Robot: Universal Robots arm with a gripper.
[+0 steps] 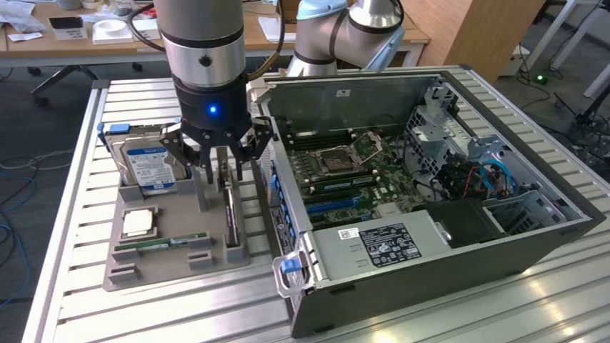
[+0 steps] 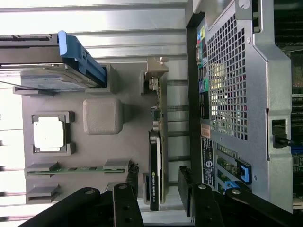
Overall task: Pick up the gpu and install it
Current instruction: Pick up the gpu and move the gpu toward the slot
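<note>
In the exterior view, a grey holder tray (image 1: pixel 164 270) lies on the slatted tabletop (image 1: pixel 143 318). It carries a hard drive (image 1: pixel 148 168) standing in its slot, a processor chip (image 1: pixel 140 223) lying flat, a green RAM stick (image 1: pixel 157 245) on its edge, and the gpu (image 1: pixel 231 218), which stands on its long edge at the side of the tray nearest to the open computer case (image 1: pixel 429 286). In the case there are a motherboard (image 1: pixel 343 171) and a labelled power supply (image 1: pixel 381 243). The gripper (image 1: pixel 225 168) hangs directly over the gpu and hides the far end of the card, so from here I cannot tell whether they touch. In the wrist view, the tray (image 2: pixel 130 142) holds the hard drive (image 2: pixel 42 78), cut off at the picture edge, the processor chip (image 2: pixel 49 134), the RAM stick (image 2: pixel 78 169) and the gpu (image 2: pixel 156 151), with the perforated back of the case (image 2: pixel 236 94) just beside it. The gripper (image 2: pixel 159 174) is spread wide, one finger on each side of the gpu, and a small gap shows on both sides. The print on the card reads NVIDIA Quadro.
</note>
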